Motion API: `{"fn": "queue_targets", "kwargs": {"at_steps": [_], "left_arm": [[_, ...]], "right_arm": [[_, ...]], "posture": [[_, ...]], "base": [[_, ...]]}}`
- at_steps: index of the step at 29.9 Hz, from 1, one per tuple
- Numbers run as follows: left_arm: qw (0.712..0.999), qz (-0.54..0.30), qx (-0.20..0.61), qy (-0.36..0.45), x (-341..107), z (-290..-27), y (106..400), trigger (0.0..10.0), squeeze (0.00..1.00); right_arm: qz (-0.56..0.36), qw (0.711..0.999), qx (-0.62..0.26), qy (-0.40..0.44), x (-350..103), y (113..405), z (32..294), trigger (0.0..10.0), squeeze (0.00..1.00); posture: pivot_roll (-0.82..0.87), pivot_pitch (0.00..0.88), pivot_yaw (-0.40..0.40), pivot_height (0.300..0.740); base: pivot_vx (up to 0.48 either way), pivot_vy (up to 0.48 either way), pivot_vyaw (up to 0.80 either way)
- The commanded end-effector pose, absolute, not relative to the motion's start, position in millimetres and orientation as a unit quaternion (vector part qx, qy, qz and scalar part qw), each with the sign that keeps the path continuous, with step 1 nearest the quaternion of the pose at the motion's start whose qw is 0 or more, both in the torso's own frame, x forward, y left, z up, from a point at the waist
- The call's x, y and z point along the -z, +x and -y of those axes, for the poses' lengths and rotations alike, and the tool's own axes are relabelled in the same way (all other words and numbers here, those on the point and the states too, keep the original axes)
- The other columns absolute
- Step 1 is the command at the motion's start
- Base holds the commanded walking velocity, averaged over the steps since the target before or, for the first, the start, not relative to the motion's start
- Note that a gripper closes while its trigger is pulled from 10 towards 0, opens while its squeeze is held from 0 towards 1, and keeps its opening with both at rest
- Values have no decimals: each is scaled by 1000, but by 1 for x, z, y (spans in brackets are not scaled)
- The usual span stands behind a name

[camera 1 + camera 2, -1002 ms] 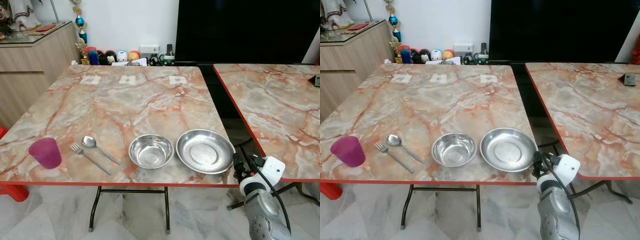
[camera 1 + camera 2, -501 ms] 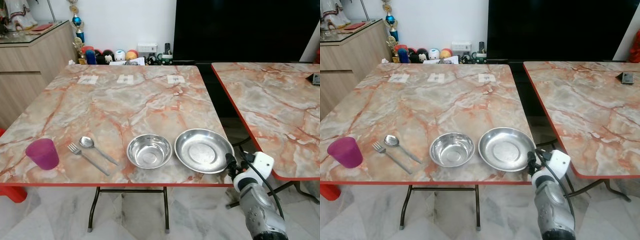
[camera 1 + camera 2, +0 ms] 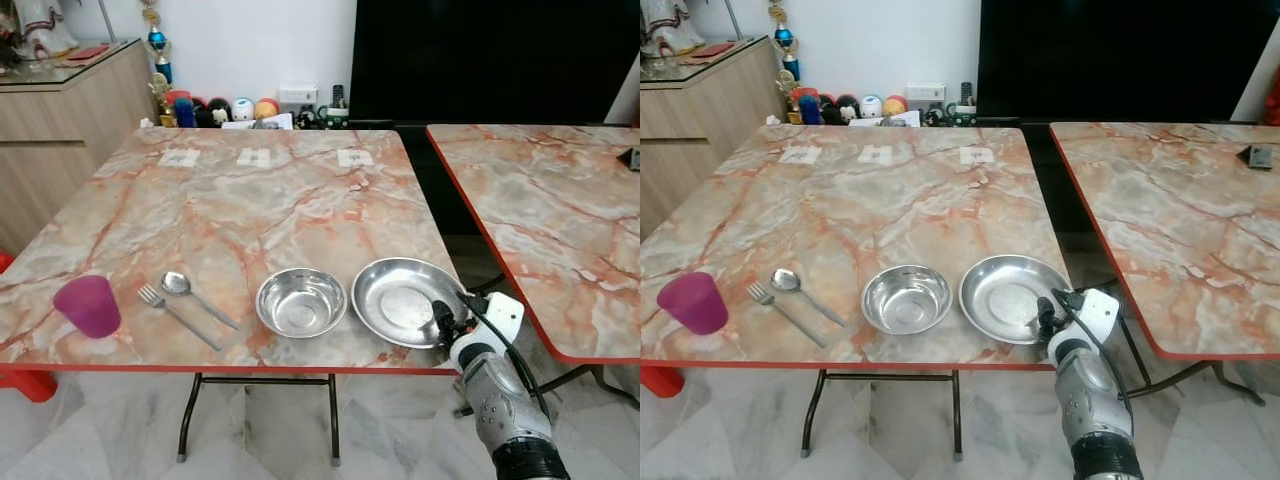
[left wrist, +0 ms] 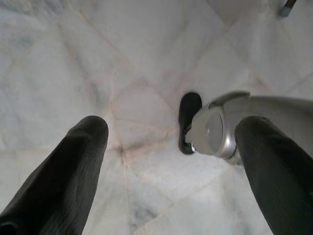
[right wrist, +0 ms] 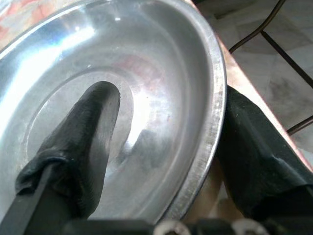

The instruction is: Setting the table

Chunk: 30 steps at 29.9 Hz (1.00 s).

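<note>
A steel plate (image 3: 405, 300) lies near the marble table's front edge (image 3: 230, 366), at the right. To its left stand a steel bowl (image 3: 301, 301), a spoon (image 3: 190, 292), a fork (image 3: 170, 312) and a purple cup (image 3: 88, 305). My right gripper (image 3: 443, 322) is at the plate's near right rim. In the right wrist view it (image 5: 168, 98) is open and straddles the rim (image 5: 210, 142), one finger (image 5: 93, 132) over the plate's inside, the other (image 5: 259, 147) outside it. My left gripper (image 4: 173, 127) hangs open above the floor.
A second marble table (image 3: 560, 220) stands to the right across a narrow gap. Three paper labels (image 3: 255, 157) lie on the first table's far side. A wooden cabinet (image 3: 60, 120) is at the left, a red stool (image 3: 25, 385) below it, toys (image 3: 225, 110) by the wall.
My right gripper has moved left and down from beside the table's corner onto the plate's rim. The tableware has not moved; the view shifted slightly.
</note>
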<state>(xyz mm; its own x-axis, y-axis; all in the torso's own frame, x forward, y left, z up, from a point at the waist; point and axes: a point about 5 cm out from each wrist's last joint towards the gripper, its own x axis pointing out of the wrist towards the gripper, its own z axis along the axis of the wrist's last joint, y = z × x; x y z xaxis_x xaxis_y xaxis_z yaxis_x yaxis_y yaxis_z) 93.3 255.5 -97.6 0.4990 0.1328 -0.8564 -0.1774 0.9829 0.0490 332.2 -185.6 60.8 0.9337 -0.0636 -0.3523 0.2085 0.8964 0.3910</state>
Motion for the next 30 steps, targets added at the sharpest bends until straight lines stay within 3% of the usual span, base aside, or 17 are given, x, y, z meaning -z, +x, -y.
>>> {"fn": "queue_targets", "kwargs": {"at_steps": [1, 2, 3, 6, 7, 13, 15, 24, 30], "left_arm": [[858, -505, -86, -28, 102, -247, 86, 10000, 0], [858, -506, -85, -28, 103, -245, 85, 10000, 0], [856, -509, -84, -28, 104, -242, 83, 10000, 0], [854, -513, -79, -30, 106, -234, 81, 10000, 0], [855, -513, -78, -30, 107, -231, 82, 10000, 0], [858, -508, -68, -31, 108, -217, 92, 10000, 0], [860, -505, -63, -32, 108, -210, 98, 10000, 0], [867, -496, -40, -36, 108, -174, 118, 10000, 0], [865, -499, -46, -34, 108, -187, 113, 10000, 0]], "right_arm": [[-165, 961, 68, 212, -63, 335, 186, 6627, 0], [-165, 961, 67, 212, -63, 335, 185, 4314, 0], [-164, 960, 66, 216, -62, 335, 185, 0, 0], [-171, 960, 66, 212, -60, 335, 184, 0, 0], [-172, 960, 66, 211, -60, 335, 184, 784, 0], [-181, 960, 78, 202, -57, 335, 185, 510, 0], [-183, 959, 80, 203, -56, 335, 185, 0, 0], [-183, 958, 89, 201, -56, 335, 188, 0, 0], [-180, 959, 94, 200, -57, 336, 189, 0, 0]], "posture": [[25, 0, -1, 740], [25, 0, -1, 740], [24, 0, -1, 740], [26, 0, -2, 740], [26, 0, -2, 740], [27, 0, -2, 740], [27, 0, -2, 740], [26, 0, -6, 740], [28, 0, -9, 740]], "base": [[0, 0, 0], [0, 0, 0], [0, 0, 0], [0, 0, 0], [0, 0, 0], [0, 0, 0], [0, 0, 0], [0, 0, 0], [0, 0, 0]]}}
